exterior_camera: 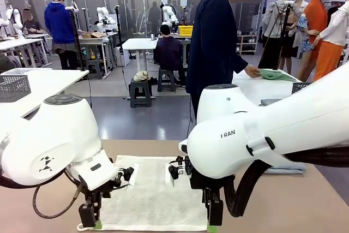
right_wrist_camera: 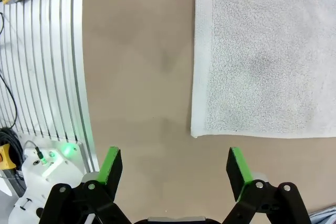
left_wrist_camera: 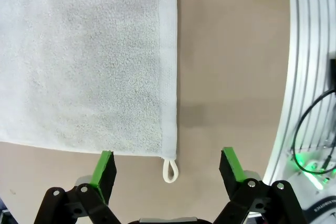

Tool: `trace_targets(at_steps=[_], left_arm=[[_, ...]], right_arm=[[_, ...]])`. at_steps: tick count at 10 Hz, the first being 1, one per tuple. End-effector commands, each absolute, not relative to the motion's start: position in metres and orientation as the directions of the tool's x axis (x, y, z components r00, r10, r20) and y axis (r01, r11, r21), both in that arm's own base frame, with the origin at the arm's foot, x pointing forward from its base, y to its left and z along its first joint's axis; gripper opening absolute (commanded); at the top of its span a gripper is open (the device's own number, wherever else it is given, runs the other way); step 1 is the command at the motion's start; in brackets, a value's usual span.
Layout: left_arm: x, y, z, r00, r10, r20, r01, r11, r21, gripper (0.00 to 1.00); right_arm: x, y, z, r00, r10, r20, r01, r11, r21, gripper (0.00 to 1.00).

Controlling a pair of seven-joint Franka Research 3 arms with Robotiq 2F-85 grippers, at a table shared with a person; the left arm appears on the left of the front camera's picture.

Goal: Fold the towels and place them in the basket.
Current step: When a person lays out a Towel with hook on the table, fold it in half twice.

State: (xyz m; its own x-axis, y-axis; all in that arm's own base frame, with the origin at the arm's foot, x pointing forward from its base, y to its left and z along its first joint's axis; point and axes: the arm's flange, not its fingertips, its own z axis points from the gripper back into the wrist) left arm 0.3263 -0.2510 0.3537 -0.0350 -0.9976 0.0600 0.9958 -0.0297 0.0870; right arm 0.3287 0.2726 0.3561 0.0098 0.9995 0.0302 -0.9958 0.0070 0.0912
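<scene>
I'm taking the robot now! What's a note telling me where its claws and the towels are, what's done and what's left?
Left claw: open, holding nothing, at the cream towel's near corner with the loop.
Right claw: open, holding nothing, at the other near corner.
Cream towel: flat and unfolded on the table.
Blue-grey towel: beyond the right arm, mostly hidden.
Basket: a dark mesh edge shows farther back on the right.
Done: no fold yet.
Left: fold both towels and put them in the basket.
</scene>
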Motion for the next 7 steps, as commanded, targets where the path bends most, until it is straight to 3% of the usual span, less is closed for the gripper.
trace_targets(at_steps=[1, 7], left_arm=[[0.333, -0.250, 0.344, -0.027, -0.997, 0.068, 0.997, -0.022, 0.077, 1.00], [0.341, -0.240, 0.317, -0.051, -0.998, 0.024, 0.998, -0.050, 0.034, 1.00]], right_arm=[[0.336, 0.274, 0.334, 0.000, 1.000, 0.021, -0.999, -0.001, 0.047, 1.00], [0.346, 0.274, 0.307, 0.018, 1.000, -0.010, -0.998, 0.019, 0.054, 1.00]])
